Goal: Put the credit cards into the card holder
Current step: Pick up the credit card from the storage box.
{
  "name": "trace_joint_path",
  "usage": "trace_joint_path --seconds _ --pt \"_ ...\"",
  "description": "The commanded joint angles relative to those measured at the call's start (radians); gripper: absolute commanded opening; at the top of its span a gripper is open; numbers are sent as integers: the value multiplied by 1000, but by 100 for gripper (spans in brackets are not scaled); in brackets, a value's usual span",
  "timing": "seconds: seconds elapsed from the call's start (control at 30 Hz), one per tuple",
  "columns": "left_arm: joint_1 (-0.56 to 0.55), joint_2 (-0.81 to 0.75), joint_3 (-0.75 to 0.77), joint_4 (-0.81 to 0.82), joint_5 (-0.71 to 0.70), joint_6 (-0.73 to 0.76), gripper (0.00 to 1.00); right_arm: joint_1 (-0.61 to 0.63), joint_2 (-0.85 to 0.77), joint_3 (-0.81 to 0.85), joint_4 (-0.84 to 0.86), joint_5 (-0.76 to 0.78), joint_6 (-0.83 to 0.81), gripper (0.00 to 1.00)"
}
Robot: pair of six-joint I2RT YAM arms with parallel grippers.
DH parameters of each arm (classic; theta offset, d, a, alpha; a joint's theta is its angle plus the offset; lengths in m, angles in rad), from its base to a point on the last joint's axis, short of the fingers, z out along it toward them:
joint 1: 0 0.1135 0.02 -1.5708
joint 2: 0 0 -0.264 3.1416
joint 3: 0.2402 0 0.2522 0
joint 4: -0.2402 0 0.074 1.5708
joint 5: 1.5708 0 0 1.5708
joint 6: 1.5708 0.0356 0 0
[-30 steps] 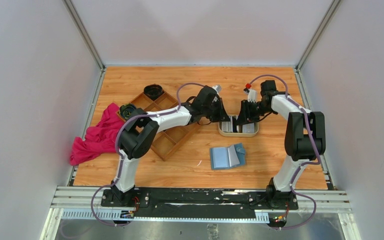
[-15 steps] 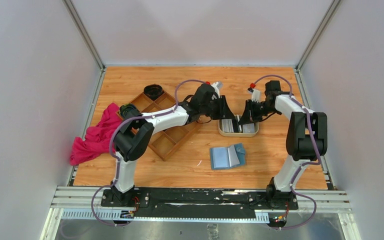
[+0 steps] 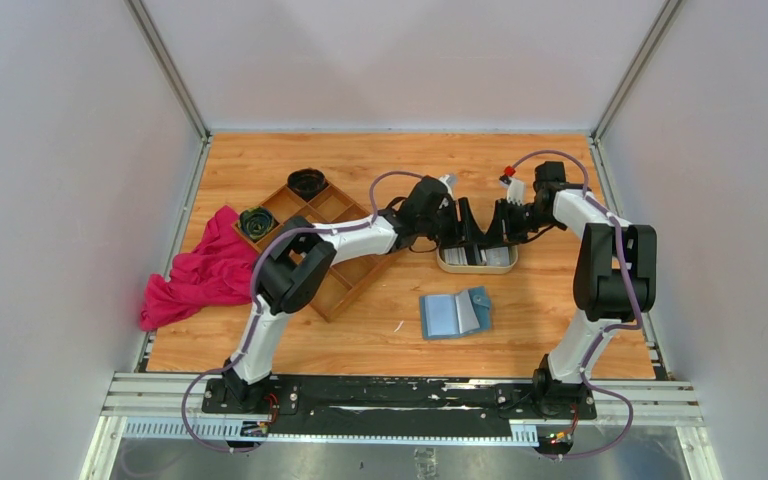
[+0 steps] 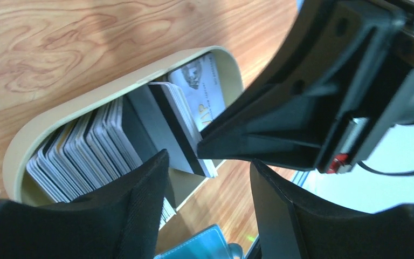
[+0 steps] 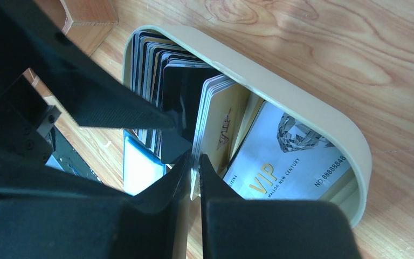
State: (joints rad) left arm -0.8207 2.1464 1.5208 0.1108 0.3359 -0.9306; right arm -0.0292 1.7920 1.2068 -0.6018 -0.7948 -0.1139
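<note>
Both tools meet over the cream oval tray (image 3: 460, 268) at mid-counter (image 3: 560, 320).

Your left tool (image 4: 209, 162): jaws apart, nothing between them, hanging just above the tray.

Your right tool (image 5: 194, 162): closed on the edge of a small bunch of cards (image 5: 207, 102) standing upright in the tray; how many it pinches, you cannot tell.

More cards stand on edge in a row, and one printed "VIP" lies flat at the tray's end.

The wallet (image 3: 455, 313) lies open on the counter, near the tray on the arm-base side, not touching it.
</note>
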Motion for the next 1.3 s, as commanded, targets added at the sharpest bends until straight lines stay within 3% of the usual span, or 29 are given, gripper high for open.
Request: trace_joint_path --seconds 0.0,0.43,1.27 --pt "0 40 26 9 -53 -50 62 -10 18 -16 4 -25 -18 9" --pt "9 54 7 7 -159 -135 62 -11 33 -26 4 -79 -17 14" --pt "14 48 -7 24 -211 -233 62 -62 86 -61 46 -131 35 17"
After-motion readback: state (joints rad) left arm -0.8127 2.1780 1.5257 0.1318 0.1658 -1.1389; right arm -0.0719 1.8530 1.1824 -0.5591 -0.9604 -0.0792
